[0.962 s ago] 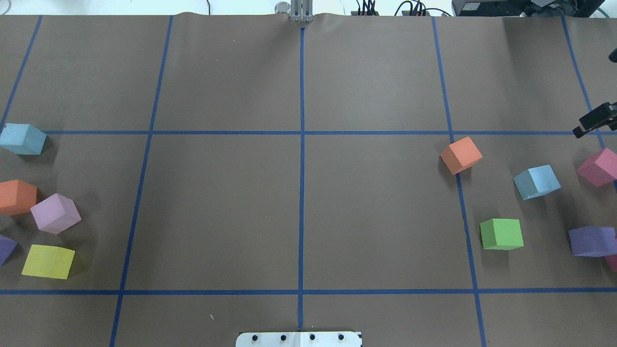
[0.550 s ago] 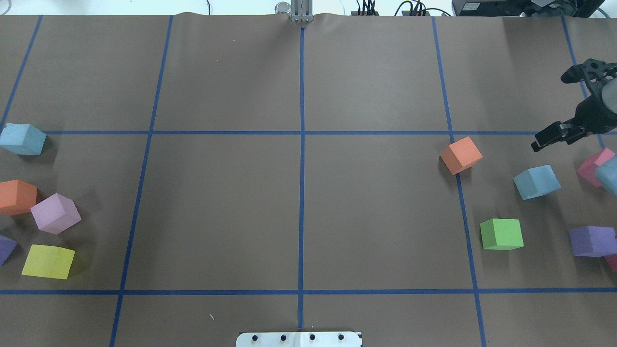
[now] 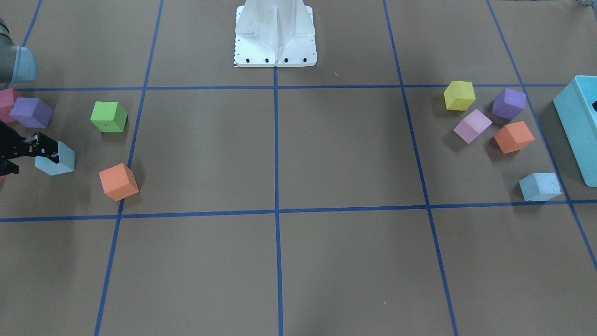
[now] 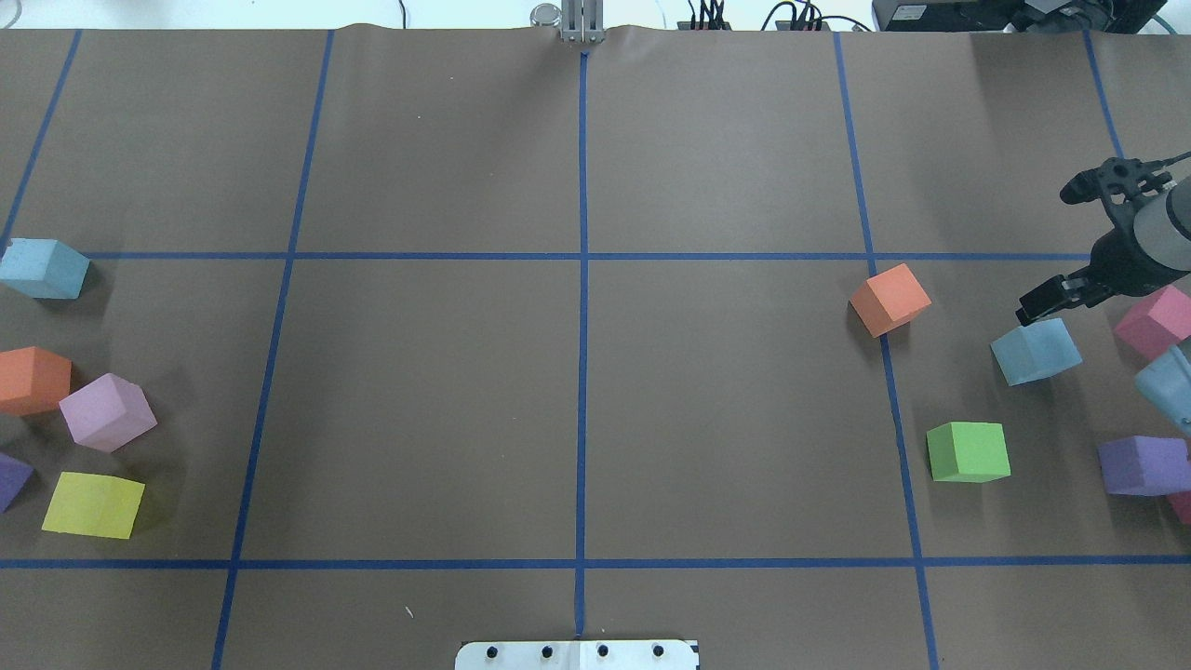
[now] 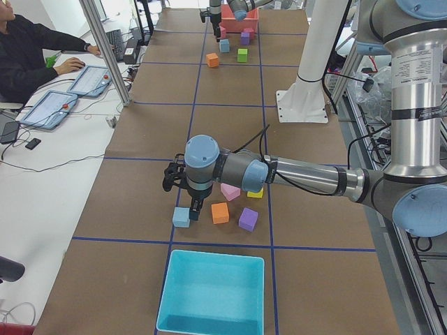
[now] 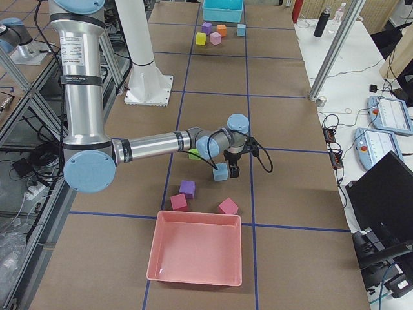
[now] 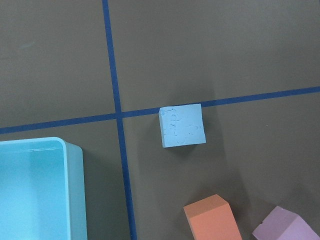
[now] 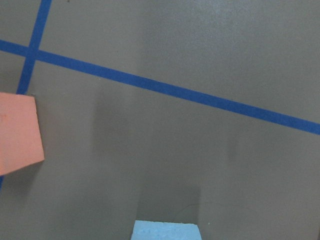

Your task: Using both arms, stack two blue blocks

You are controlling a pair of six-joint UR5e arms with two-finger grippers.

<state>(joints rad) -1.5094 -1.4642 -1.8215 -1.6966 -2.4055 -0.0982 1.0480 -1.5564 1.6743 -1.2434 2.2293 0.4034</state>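
Observation:
One blue block lies on the right side of the table, tilted to the grid lines; it also shows in the front view and at the bottom edge of the right wrist view. My right gripper is open, its fingers spread wide, one fingertip just above the block's far edge. The other blue block lies at the far left, centred in the left wrist view. My left gripper hangs just above it; it is open.
Near the right block lie an orange cube, a green cube, a pink cube and a purple cube. Orange, lilac and yellow cubes lie at the left. A turquoise box and a pink tray stand at the table's ends.
My right gripper has come in from the right edge, moving left and nearer to the right blue block, still open. The blocks have not moved.

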